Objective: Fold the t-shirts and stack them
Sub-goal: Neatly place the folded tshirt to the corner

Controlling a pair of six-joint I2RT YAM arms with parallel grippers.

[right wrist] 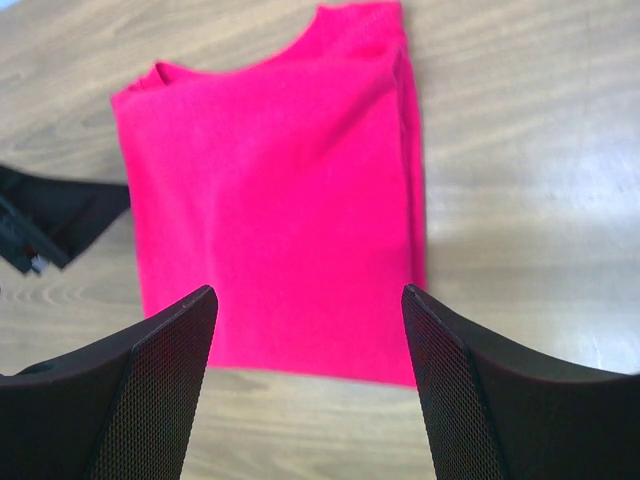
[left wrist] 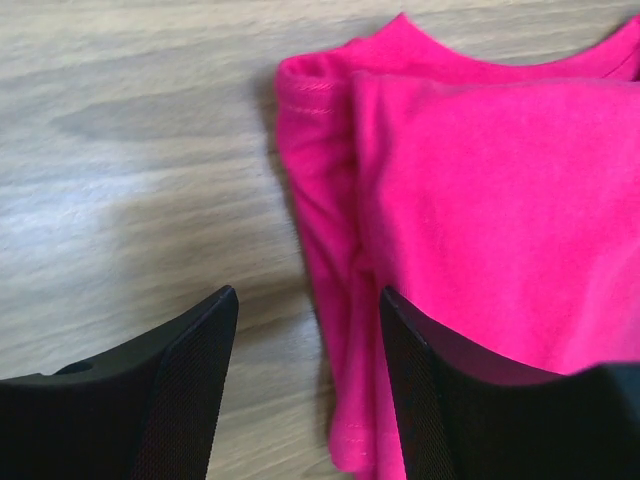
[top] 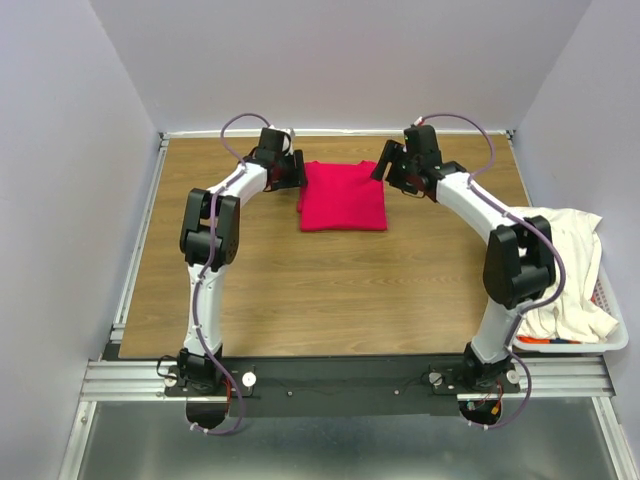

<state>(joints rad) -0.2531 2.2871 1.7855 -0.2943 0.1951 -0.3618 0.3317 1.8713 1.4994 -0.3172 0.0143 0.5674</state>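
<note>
Right of the folded red shirt (top: 343, 197), a cream shirt (top: 570, 245) drapes the basket (top: 614, 340), nearer the right fingers (right wrist: 150, 400), spread empty like the left fingers (left wrist: 170, 400).

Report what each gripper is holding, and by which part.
Nothing is held. The left gripper and the right gripper are both open above the folded red shirt, which lies loose on the table.
</note>
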